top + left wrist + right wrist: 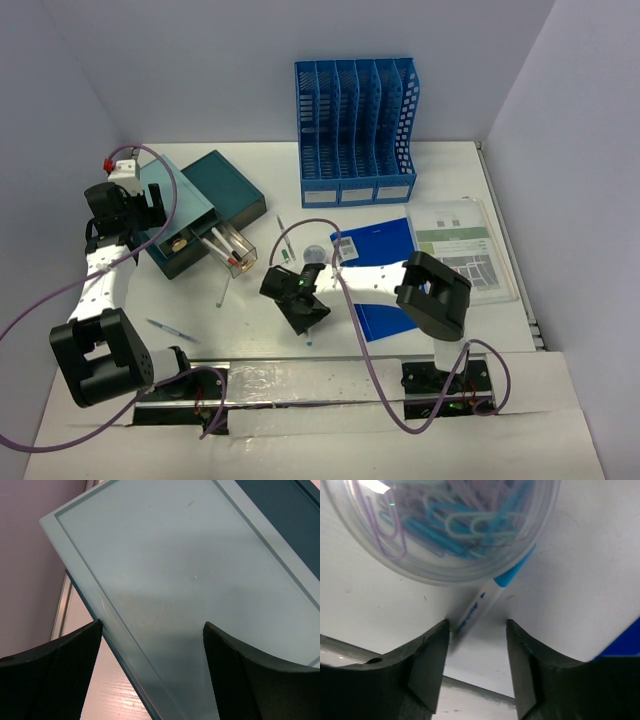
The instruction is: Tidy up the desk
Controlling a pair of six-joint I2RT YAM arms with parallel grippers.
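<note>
On the white desk [450,170], my right gripper [300,300] hangs low beside a clear tub of paper clips [314,253]. In the right wrist view the right gripper [477,625] is open. A white pen with a blue cap [480,602] lies on the desk between its fingers, close against the left finger [432,655]. The pen's capped end reaches under the tub of paper clips [445,525]. My left gripper [140,210] is open, hovering over the pale blue top [190,570] of a teal drawer box [225,190], and the left gripper [152,625] holds nothing.
The box's drawer [228,250] stands pulled out with pens in it. A blue file rack [355,120] stands at the back. A blue folder [385,275] and a sleeved document [465,250] lie on the right. Loose pens lie at the front left [165,328] and centre [222,290].
</note>
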